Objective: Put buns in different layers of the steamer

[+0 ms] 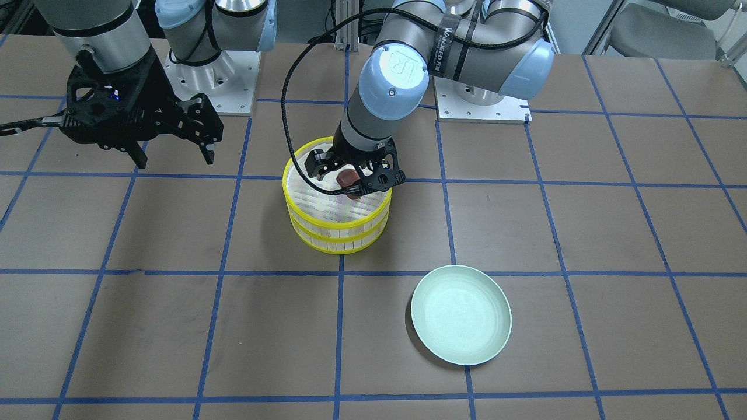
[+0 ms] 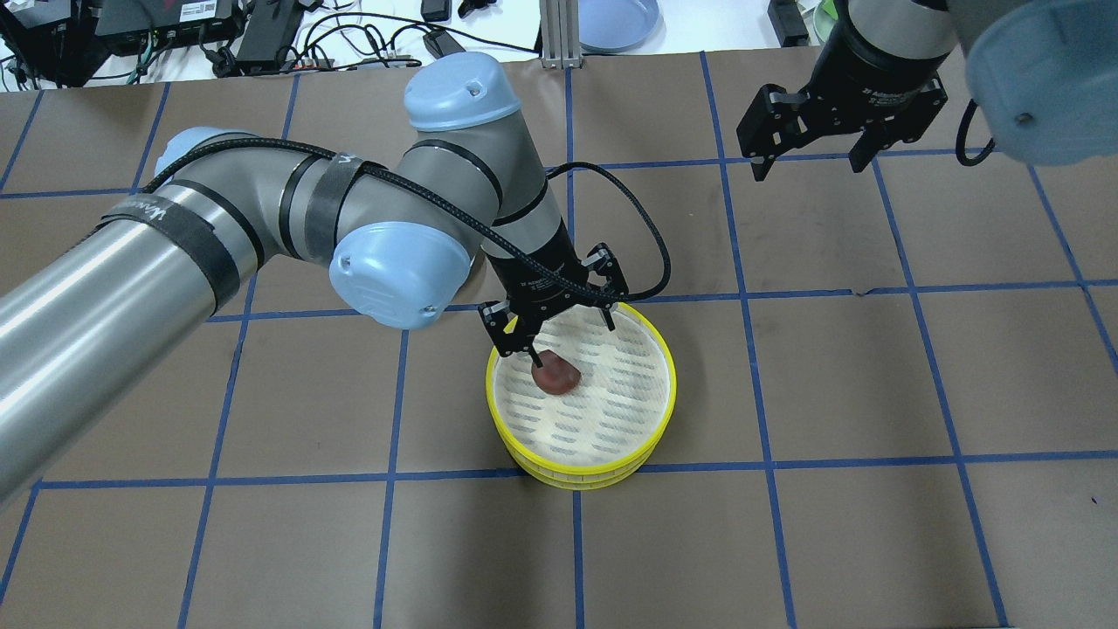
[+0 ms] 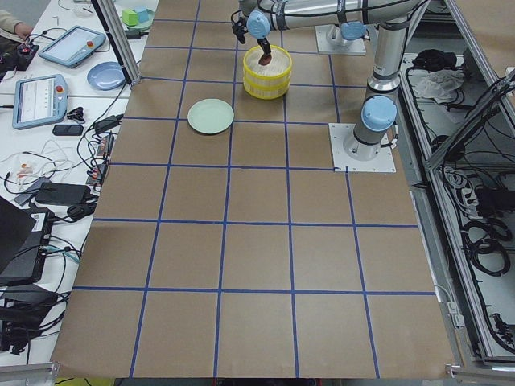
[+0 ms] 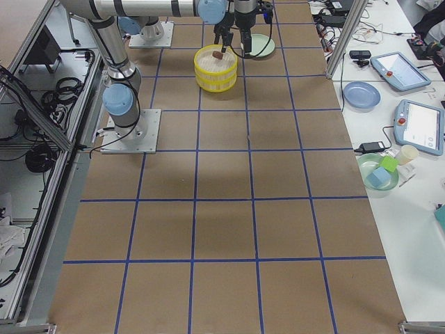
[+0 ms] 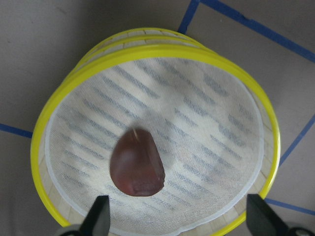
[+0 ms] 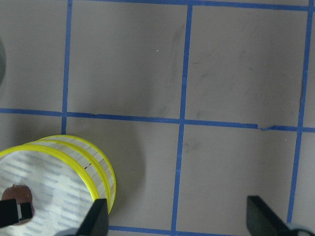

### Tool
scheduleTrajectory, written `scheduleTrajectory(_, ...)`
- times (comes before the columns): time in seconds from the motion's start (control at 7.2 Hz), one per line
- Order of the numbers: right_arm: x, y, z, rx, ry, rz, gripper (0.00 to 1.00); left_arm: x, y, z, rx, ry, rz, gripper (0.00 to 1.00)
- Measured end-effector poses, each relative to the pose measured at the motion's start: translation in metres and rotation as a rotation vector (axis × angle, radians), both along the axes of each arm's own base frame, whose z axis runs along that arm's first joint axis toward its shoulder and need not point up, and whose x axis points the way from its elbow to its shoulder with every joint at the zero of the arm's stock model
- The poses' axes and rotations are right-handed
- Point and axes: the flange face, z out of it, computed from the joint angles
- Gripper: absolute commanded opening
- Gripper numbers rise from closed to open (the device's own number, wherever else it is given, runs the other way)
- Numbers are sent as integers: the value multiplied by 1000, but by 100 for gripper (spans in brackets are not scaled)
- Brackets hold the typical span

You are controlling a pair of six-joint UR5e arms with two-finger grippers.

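Two yellow-rimmed steamer layers are stacked, the top layer on the lower layer. The dark reddish-brown bun lies on the white-lined floor of the top layer, left of its middle; it also shows in the left wrist view. My left gripper hangs just above it, open, with its fingertips wide apart and not touching the bun. The cream-white bun is hidden. My right gripper is open and empty, well above the table to the far right of the steamer.
A pale green plate with nothing on it sits on the table beyond the steamer, on the operators' side. The left arm's black cable loops over the steamer's rim. Blue tape lines grid the brown tabletop.
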Motion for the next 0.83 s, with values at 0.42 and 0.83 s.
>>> scheduleTrajectory(0.42, 0, 7, -2, 37, 6, -6, 100, 18, -17, 21, -71, -12, -28, 100)
scheduleTrajectory(0.83, 0, 10, -14, 60, 4, -1, 100, 116, -67, 88, -208, -72, -228, 100)
